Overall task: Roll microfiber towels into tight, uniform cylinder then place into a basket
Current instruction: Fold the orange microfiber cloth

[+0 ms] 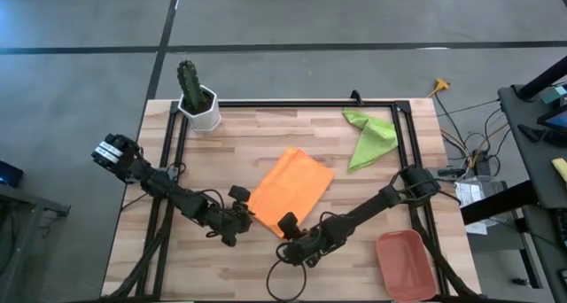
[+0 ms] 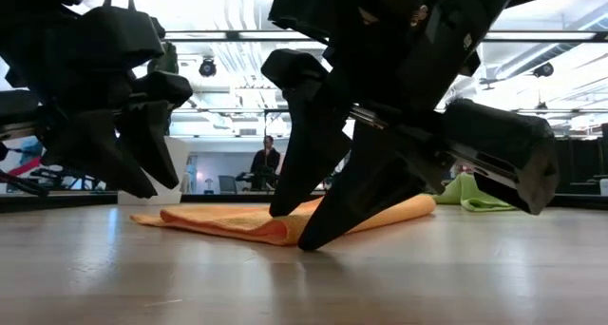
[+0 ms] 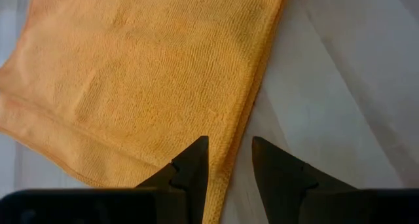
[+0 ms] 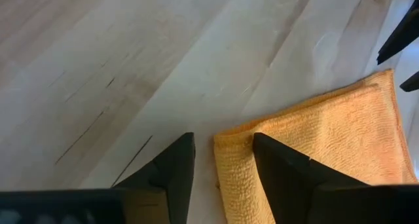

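Two towels (image 1: 288,190) on wooden table (image 1: 221,161)

The orange towel (image 1: 291,190) lies folded flat, its near edge between the left gripper (image 1: 245,216) and right gripper (image 1: 289,229). The green towel (image 1: 369,136) lies crumpled, well beyond the right gripper. The basket (image 1: 406,263) sits beside the right arm.

Two black jointed arms, looped black cables at wrists, dark wedge-shaped claw fingers (image 3: 193,165)
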